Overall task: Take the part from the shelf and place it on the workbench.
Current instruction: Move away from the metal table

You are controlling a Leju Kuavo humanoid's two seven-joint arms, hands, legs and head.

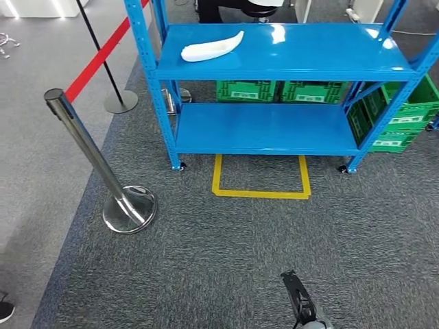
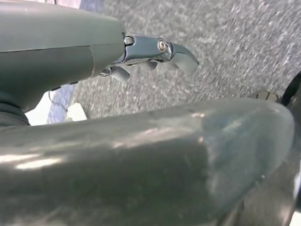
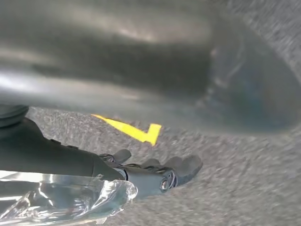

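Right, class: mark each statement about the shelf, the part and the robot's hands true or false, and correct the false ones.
1. The white part lies on the blue shelf's top level. True.
2. The right hand holds the part. False: it holds nothing, fingers extended over carpet.
3. Green crates sit behind and beside the shelf. True.
4. The yellow floor marking lies behind the shelf. False: it lies in front.
5. The left hand holds nothing. True.
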